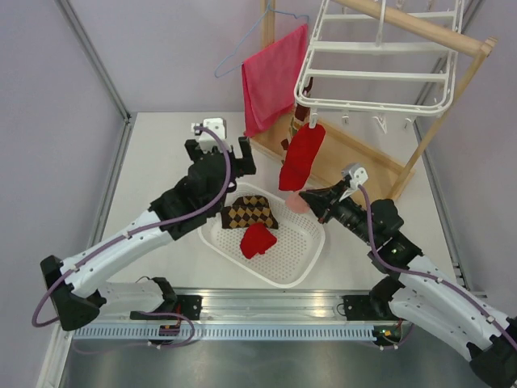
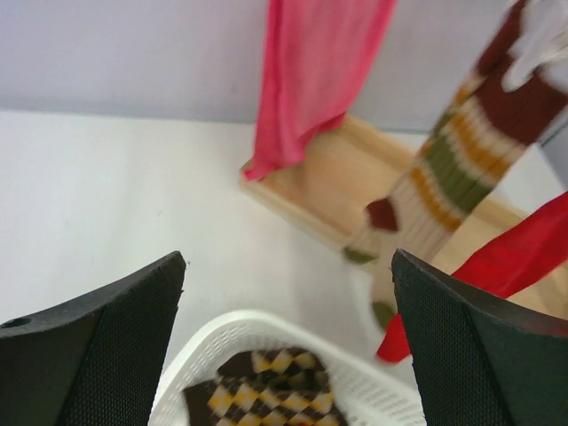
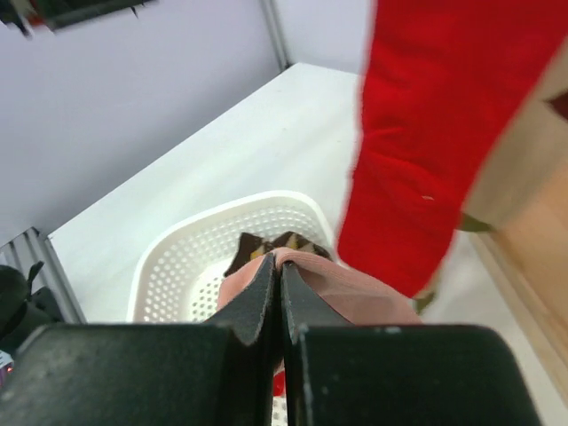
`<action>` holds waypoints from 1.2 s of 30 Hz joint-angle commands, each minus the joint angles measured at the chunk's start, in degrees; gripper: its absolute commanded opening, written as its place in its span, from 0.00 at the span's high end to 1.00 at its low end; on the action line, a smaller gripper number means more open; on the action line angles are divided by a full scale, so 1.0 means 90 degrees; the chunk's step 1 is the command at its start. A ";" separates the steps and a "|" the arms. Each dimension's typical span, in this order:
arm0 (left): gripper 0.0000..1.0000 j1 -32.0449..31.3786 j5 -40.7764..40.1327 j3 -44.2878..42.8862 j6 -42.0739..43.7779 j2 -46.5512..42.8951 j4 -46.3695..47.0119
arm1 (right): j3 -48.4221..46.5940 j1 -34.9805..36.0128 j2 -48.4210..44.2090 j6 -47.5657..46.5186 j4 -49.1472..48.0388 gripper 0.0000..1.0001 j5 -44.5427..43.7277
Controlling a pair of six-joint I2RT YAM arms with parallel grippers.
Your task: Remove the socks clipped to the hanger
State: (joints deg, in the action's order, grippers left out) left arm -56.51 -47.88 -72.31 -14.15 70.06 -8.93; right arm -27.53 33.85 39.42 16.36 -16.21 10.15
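The white hanger rests on the wooden stand at the back right. A red sock hangs from one of its front clips and also shows in the right wrist view. A striped sock hangs behind it. My right gripper is shut on a pale pink sock, held over the basket's far right rim. The white basket holds argyle socks and a red sock. My left gripper is open and empty above the basket's far left edge.
A red-pink towel hangs on a thin wire hanger at the back. The wooden stand has a flat base board on the table and a slanted pole. Metal frame posts stand at the left and right.
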 commanded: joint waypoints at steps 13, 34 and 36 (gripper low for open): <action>0.00 0.1259 0.1247 0.2507 -0.1689 -0.1973 -0.1225 | -0.0623 0.4118 0.1518 0.0172 0.0844 0.99 -0.2895; 0.00 0.2119 0.2741 0.2947 -0.1572 -0.1545 -0.0796 | -0.0233 0.3938 0.0933 0.0790 0.1997 0.02 -0.5543; 0.00 0.2138 0.2907 0.3015 -0.1543 -0.1496 -0.0572 | -0.0029 0.3498 0.0709 0.0683 0.1618 0.02 -0.5280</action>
State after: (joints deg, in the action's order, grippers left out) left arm -37.76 -27.16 -45.91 -27.03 56.03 -19.05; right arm -28.77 69.87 48.80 23.66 1.17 -35.48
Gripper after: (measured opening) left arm 0.996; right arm 0.982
